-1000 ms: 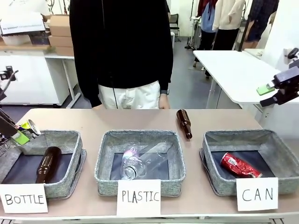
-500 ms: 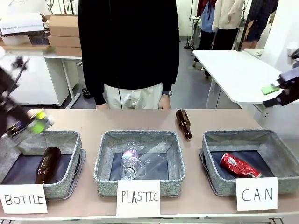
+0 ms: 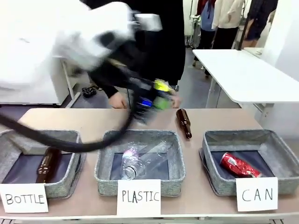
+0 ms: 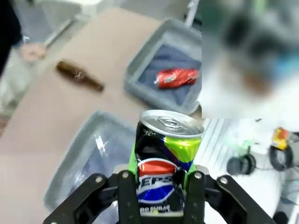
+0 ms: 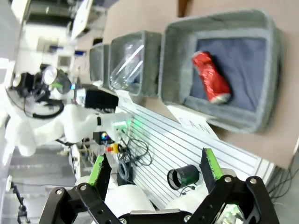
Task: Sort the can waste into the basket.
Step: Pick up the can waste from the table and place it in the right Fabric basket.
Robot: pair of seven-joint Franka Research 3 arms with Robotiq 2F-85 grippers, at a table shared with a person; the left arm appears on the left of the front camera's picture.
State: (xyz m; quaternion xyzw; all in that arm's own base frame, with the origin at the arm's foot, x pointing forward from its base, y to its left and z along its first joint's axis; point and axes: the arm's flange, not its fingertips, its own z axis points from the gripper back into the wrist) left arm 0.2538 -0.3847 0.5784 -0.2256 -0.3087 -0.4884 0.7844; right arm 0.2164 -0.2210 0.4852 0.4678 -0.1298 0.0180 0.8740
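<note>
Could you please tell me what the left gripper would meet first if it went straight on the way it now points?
Probably the grey woven-fabric basket of clear plastic bottles, near its rim, just beyond the black and silver drink can that the left gripper grips. Depth is unclear.

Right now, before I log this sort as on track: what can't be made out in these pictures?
Front view: motion blur smears the left arm, so the left hand and what it holds cannot be read.
Left wrist view: the black can's base is behind the hand's fingers; blur covers the upper right.
Front view: the red can's print, in the CAN basket, is too small to read.
</note>
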